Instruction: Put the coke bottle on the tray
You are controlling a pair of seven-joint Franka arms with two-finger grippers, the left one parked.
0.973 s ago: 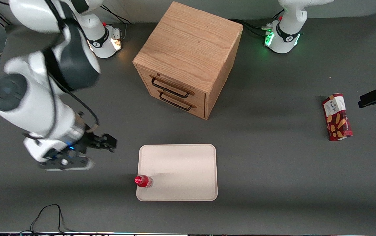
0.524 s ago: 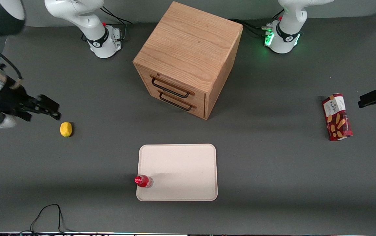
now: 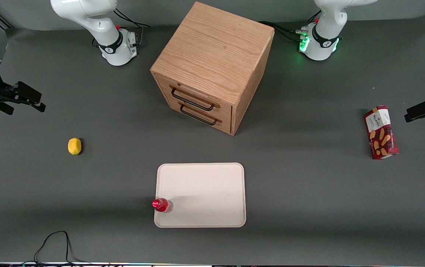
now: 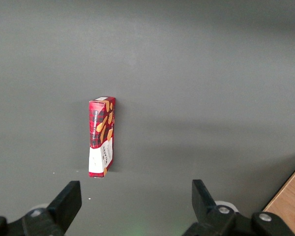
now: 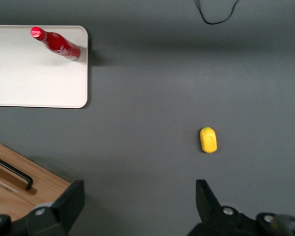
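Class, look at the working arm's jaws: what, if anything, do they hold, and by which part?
Nothing. The gripper hangs open and empty at the working arm's end of the table; the coke bottle stands free on the tray.

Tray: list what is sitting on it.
Only the coke bottle stands upright on the tray, at its corner nearest the working arm's end. The open gripper hangs well away, holding nothing. The tray surface under the bottle is covered.

Red snack box [image 4: 102,136] flat on grey table [image 4: 211,73], wooden corner [image 4: 290,204] nearby
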